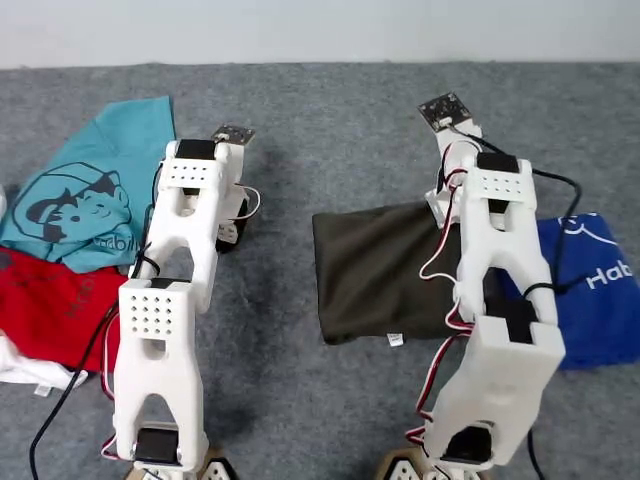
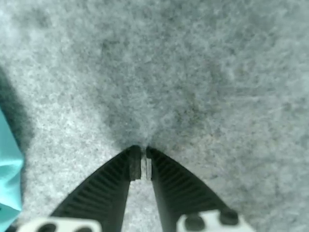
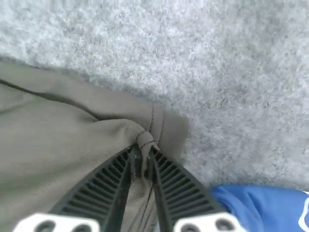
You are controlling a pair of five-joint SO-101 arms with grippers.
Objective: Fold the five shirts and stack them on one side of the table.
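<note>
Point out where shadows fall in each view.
High view: even light, no hard shadows around the olive shirt. Left wrist view: carpet dims ahead of the left gripper, darker beside the teal shirt. Right wrist view: thin shadow along the shirt's edge near the right gripper.

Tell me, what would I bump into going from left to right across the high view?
teal shirt → left arm → olive shirt → blue shirt
</note>
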